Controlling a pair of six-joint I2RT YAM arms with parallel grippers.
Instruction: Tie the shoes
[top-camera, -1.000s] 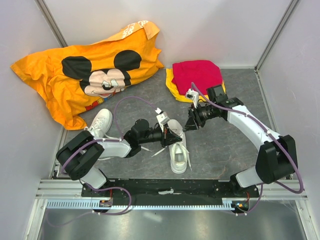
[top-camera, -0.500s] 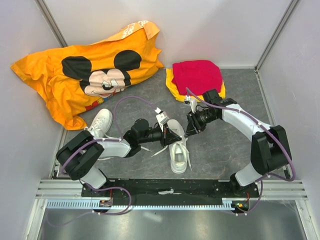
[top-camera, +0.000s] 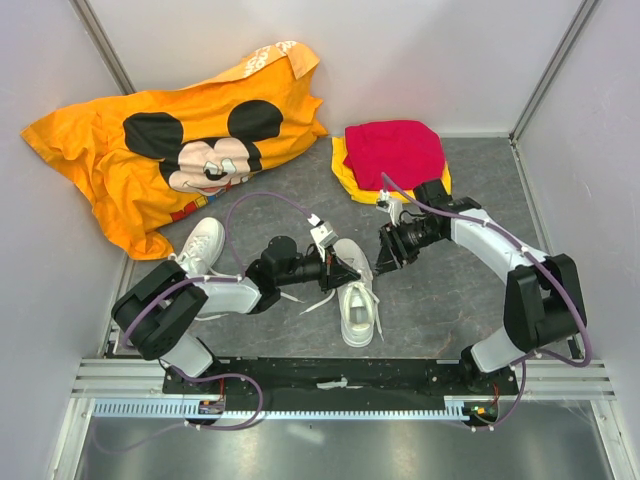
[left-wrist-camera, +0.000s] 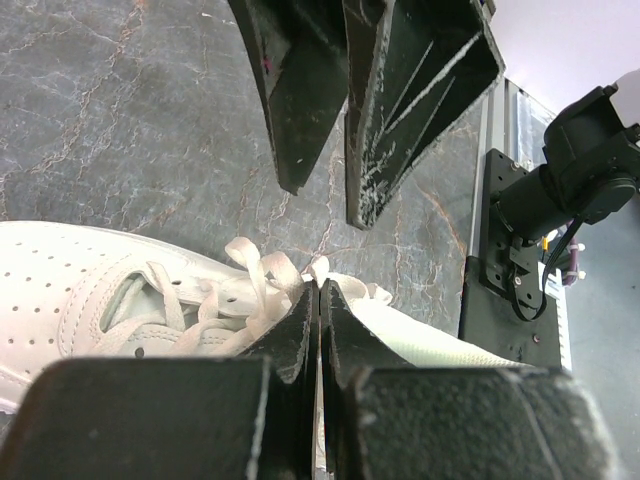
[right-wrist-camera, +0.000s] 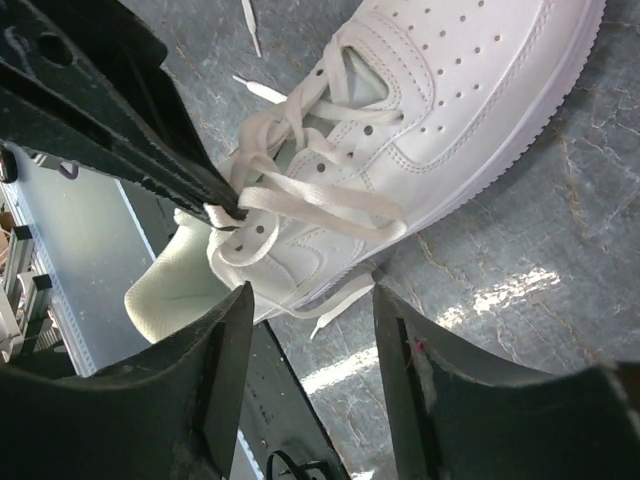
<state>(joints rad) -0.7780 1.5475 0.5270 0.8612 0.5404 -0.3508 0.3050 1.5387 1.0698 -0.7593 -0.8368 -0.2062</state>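
Note:
One white shoe (top-camera: 356, 300) lies in the middle, toe toward the back; it also shows in the left wrist view (left-wrist-camera: 90, 290) and the right wrist view (right-wrist-camera: 450, 110). My left gripper (top-camera: 350, 271) is shut on a white lace (left-wrist-camera: 322, 272) at the shoe's tongue; the pinch shows in the right wrist view (right-wrist-camera: 222, 213). My right gripper (top-camera: 385, 257) is open and empty, hovering just right of the shoe's laced part (right-wrist-camera: 312, 335). A loose lace end (right-wrist-camera: 345, 300) lies between its fingers on the floor. The second shoe (top-camera: 203, 243) lies at the left beside the left arm.
An orange cartoon-mouse shirt (top-camera: 170, 150) is spread at the back left. Folded red and yellow cloths (top-camera: 393, 150) lie at the back right, close behind the right arm. Grey walls enclose the floor; the black base rail (top-camera: 340, 375) runs along the near edge.
My right gripper has shifted slightly down and toward the shoe's right side. The left gripper has stayed shut on the lace in the same place.

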